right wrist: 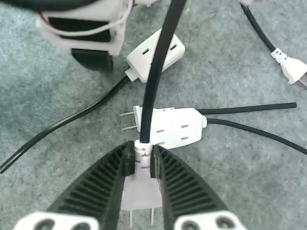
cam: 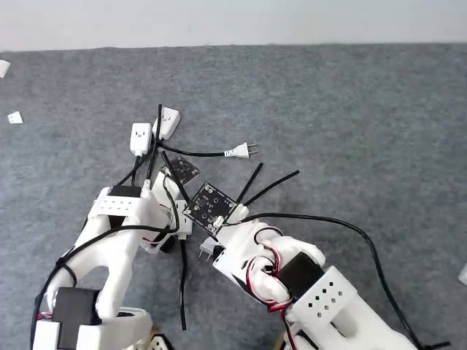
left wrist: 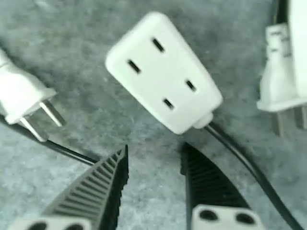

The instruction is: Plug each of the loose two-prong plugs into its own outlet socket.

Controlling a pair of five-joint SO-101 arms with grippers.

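Note:
My right gripper [right wrist: 140, 158] is shut on a white two-prong plug [right wrist: 140, 189]. Its prongs point back toward the wrist and its black cable runs away ahead. Just beyond lies a white outlet block [right wrist: 177, 125] with a loose plug lying against it, its prongs sticking out past one end. My left gripper [left wrist: 153, 160] is open and empty, a short way from a white two-socket outlet [left wrist: 163, 93]. Beside that outlet lie a loose plug [left wrist: 24, 103] and another plug [left wrist: 280, 86]. In the high view two more white outlets [cam: 140, 138] [cam: 168, 122] lie above the arms, with a loose plug [cam: 241, 152] to their right.
Black cables [cam: 321, 219] cross the grey carpet [cam: 350, 117] around both arms. The left arm's gripper body [right wrist: 86, 28] sits close to a second outlet [right wrist: 156, 55] in the right wrist view. Small white pieces [cam: 14, 117] lie at the far left edge.

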